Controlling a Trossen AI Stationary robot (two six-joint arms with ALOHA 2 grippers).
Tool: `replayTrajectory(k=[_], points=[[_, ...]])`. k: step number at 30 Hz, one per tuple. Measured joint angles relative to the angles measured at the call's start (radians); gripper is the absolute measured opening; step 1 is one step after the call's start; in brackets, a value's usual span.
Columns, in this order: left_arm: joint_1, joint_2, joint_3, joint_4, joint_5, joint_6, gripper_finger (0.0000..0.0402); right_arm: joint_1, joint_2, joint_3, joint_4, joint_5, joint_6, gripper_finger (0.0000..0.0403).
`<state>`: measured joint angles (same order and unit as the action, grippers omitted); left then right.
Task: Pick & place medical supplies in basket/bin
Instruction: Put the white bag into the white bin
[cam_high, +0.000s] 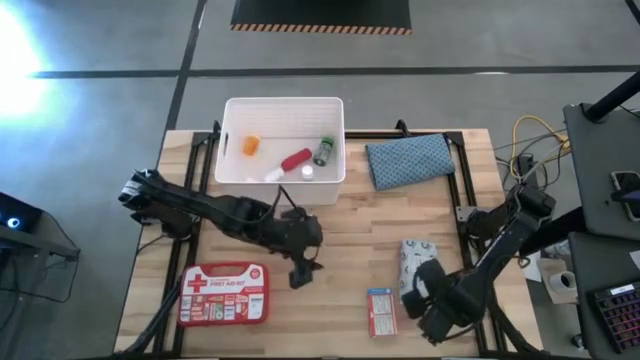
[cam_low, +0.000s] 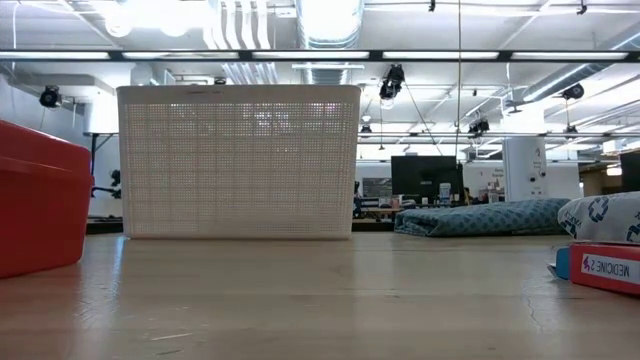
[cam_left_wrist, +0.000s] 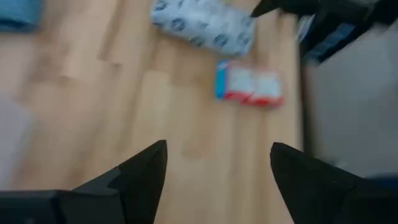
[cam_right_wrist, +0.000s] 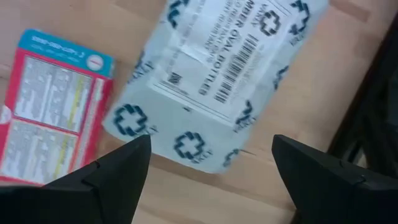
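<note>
The white bin (cam_high: 285, 112) stands at the table's far middle and holds an orange bottle (cam_high: 251, 144), a red item (cam_high: 295, 159), a green bottle (cam_high: 324, 151) and small white pieces. The red first-aid case (cam_high: 224, 293) lies near the near-left edge. The grey bottle pack (cam_high: 413, 258) and the small red-white box (cam_high: 380, 311) lie at the near right. My left gripper (cam_high: 300, 274) hovers open and empty at the table's middle, right of the case. My right gripper (cam_high: 424, 292) is open above the bottle pack's (cam_right_wrist: 217, 81) near end, beside the box (cam_right_wrist: 53, 112).
A blue-grey cloth pouch (cam_high: 408, 160) lies right of the bin. The bin's perforated wall (cam_low: 238, 160) fills the middle of the low view, with the case (cam_low: 38, 200) at its left and the pack (cam_low: 605, 216) and box (cam_low: 608, 268) at its right. Bare wood lies between the arms.
</note>
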<state>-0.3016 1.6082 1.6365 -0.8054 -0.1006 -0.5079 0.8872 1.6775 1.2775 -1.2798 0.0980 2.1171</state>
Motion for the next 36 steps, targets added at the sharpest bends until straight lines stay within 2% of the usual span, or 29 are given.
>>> replayTrajectory(k=[4,7,12,18,23,28,31,36], points=[[0.003,-0.010,-0.140,0.333,0.095,-0.098,0.0251,0.014,-0.040,-0.054,0.007,-0.009,0.032,0.0325],[0.002,-0.010,-0.245,0.468,0.135,-0.153,0.0247,0.021,-0.078,-0.127,0.057,-0.019,0.070,0.0325],[0.002,-0.020,-0.340,0.477,0.136,-0.277,0.0246,0.045,-0.169,-0.309,0.278,0.037,0.131,0.0325],[-0.004,-0.025,-0.366,0.481,0.167,-0.307,0.0246,0.067,-0.252,-0.476,0.397,0.072,0.187,0.0325],[-0.006,-0.029,-0.345,0.445,0.170,-0.314,0.0246,0.062,-0.307,-0.589,0.531,0.198,0.169,0.0325],[-0.006,-0.029,-0.350,0.413,0.169,-0.314,0.0246,0.054,-0.330,-0.709,0.822,0.362,0.134,0.0325],[-0.007,-0.029,-0.368,0.378,0.101,-0.327,0.0246,0.018,-0.327,-0.732,0.940,0.429,0.086,0.0325],[0.003,-0.023,-0.409,0.381,-0.061,-0.389,0.0246,-0.063,-0.298,-0.716,1.012,0.440,-0.031,0.0325]])
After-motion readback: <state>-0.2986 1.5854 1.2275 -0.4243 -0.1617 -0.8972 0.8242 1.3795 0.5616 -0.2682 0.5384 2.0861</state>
